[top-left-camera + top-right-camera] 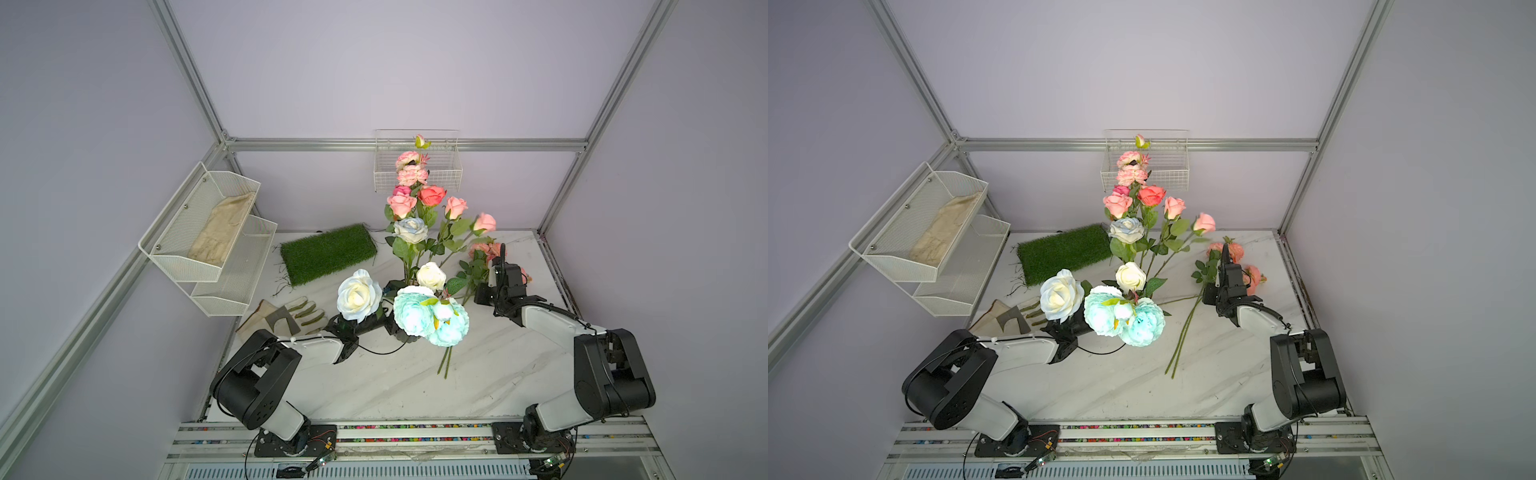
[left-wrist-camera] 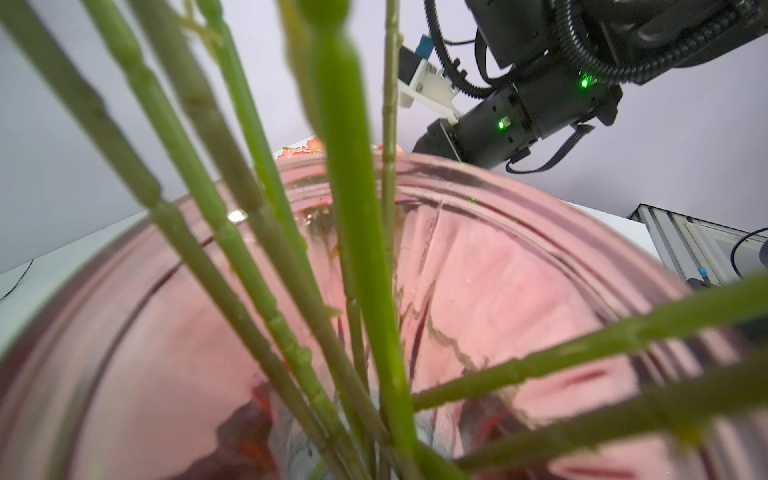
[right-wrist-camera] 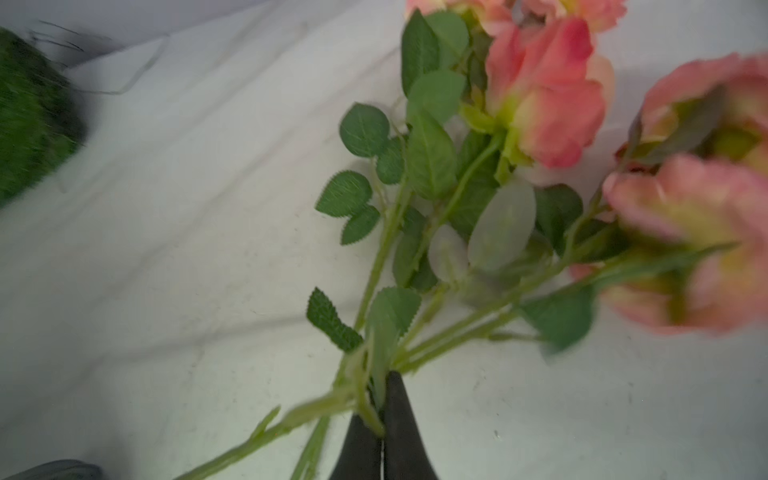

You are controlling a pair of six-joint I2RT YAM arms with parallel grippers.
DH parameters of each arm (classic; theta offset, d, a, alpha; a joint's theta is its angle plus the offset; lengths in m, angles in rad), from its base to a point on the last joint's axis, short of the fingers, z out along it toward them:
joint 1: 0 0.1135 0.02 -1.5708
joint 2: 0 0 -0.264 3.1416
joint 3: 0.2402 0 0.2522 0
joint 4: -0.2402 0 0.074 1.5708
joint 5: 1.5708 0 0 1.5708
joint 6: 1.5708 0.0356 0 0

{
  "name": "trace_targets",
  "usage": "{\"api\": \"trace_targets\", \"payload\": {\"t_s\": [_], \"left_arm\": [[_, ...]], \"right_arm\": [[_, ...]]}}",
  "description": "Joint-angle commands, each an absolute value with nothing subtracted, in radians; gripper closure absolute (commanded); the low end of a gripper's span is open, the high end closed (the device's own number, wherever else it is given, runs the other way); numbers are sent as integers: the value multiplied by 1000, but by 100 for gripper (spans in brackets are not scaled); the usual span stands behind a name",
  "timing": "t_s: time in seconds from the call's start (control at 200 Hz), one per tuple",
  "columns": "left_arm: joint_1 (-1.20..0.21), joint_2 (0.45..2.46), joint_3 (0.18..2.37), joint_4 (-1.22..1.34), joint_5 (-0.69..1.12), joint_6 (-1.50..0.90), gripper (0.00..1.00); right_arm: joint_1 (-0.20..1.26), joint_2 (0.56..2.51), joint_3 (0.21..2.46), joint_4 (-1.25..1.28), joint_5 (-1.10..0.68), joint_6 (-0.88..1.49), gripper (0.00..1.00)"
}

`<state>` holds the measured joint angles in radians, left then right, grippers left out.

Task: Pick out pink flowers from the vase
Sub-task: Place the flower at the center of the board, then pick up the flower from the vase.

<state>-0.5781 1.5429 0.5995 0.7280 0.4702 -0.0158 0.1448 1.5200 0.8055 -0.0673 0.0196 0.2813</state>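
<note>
Now the right claw [image 3: 382, 399] pinches the stems of several pink flowers [image 3: 544, 95] on the counter's [image 1: 415, 386] right side. More stand in the vase [image 2: 498, 291]. The left claw [image 1: 388, 326], closed, sits mostly hidden beneath aqua blooms [image 1: 415, 313].

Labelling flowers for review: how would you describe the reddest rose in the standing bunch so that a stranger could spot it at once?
Find the white wire basket on the back wall. In a top view, just under its lower edge, sits the coral-red rose, flanked by pale pink roses; it alone is a saturated red-orange.
</note>
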Motion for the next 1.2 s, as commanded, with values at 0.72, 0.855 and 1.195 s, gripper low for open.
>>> {"api": "trace_targets", "payload": {"t_s": [0.72,0.855,1.195], "left_arm": [[-532,1561,580,582,534,-73,100],[-531,1559,580,576,535,-72,100],[-532,1560,595,558,538,-69,100]], "right_arm": [[415,1166,796,101,-183,398,61],[466,1176,830,207,-240,469,59],[503,1308,930,309,-222,492,63]]}}
